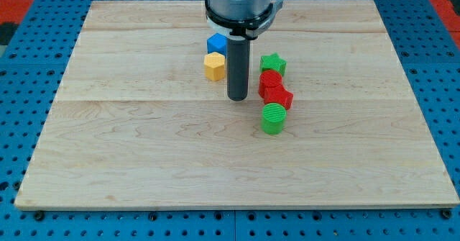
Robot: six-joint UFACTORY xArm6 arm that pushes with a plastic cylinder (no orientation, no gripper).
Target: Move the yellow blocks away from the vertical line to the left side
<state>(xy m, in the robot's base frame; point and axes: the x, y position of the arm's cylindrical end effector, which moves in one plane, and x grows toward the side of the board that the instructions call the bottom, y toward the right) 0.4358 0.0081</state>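
wooden board [144, 162], one yellow hexagon block [214, 66], my tip [237, 98] just right, no pincer visible

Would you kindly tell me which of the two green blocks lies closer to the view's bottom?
The green cylinder, at the lower end of the line below the red blocks; the green star sits at the top. My tip is left of them.

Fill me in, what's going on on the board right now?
My tip rests on the wooden board, between two groups of blocks. Toward the view's left sits a yellow hexagonal block with a blue block just above it. Toward the view's right, a column runs downward: green star, two red blocks, then a green cylinder. The tip touches no block; the yellow one is just up and left of it. Only one yellow block shows.
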